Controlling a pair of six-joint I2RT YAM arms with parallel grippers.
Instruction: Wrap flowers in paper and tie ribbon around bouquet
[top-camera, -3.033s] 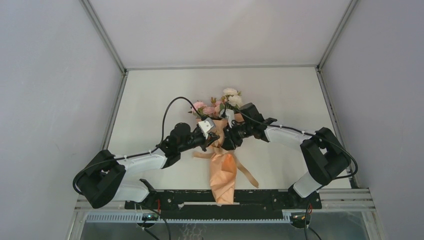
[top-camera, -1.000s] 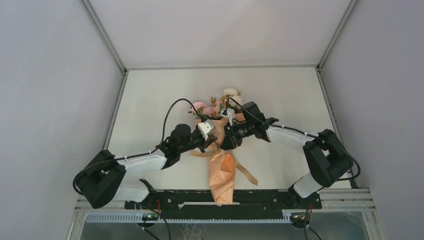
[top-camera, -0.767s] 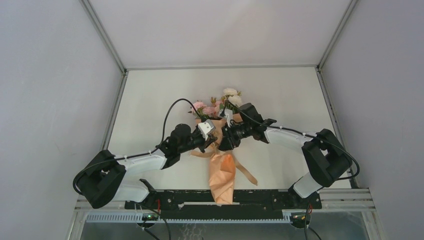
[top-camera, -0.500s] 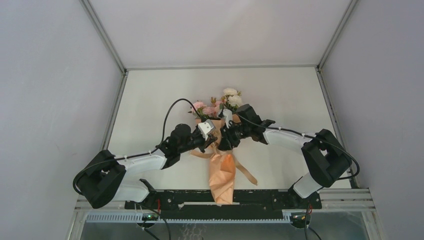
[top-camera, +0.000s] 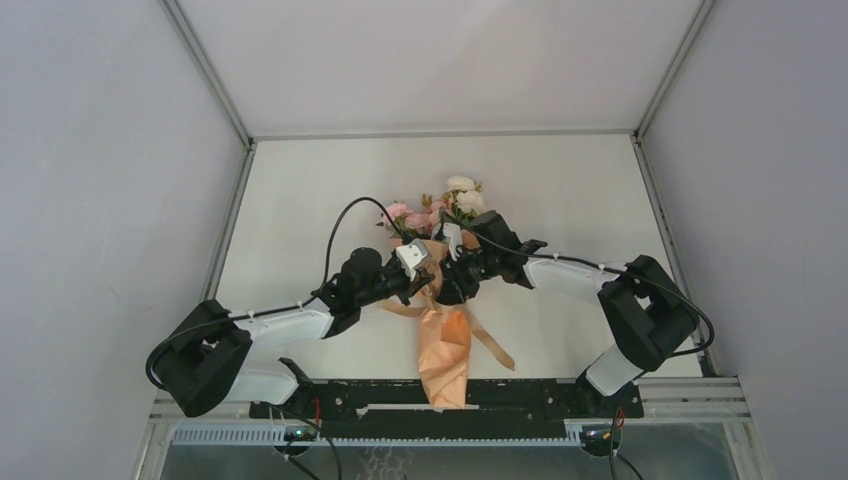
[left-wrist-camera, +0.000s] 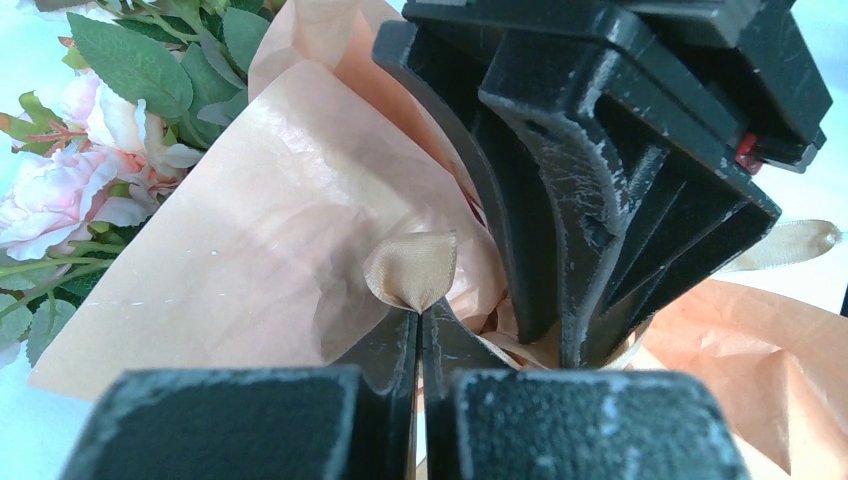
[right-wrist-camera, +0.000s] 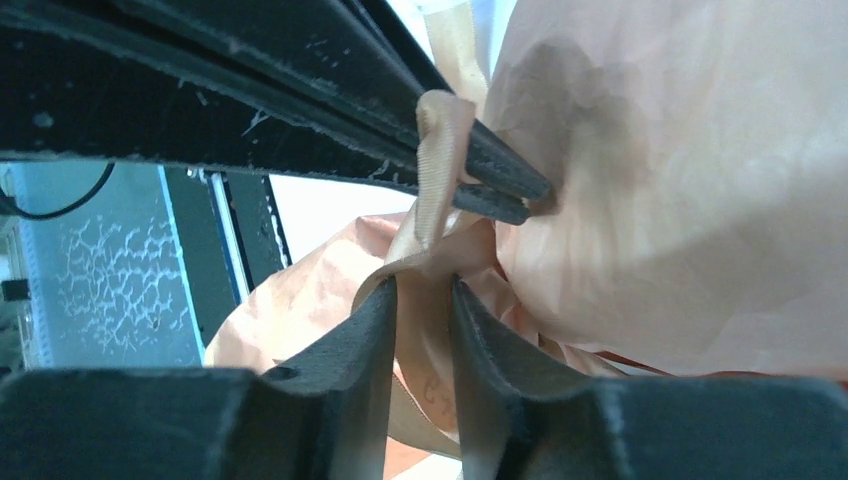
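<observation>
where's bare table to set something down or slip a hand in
Free: far table strip between flowers and back wall, plus both far corners. Crowded: centre, where left end effector and right end effector meet at the bouquet, ribbon tails alongside.

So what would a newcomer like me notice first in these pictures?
Probably the bouquet, an orange-tan paper cone lying in the centre with pink and white roses at its far end. Right over its waist the two claws meet. The left claw pinches a loop of tan ribbon shut, while the right claw has its fingers apart around the same ribbon.
</observation>
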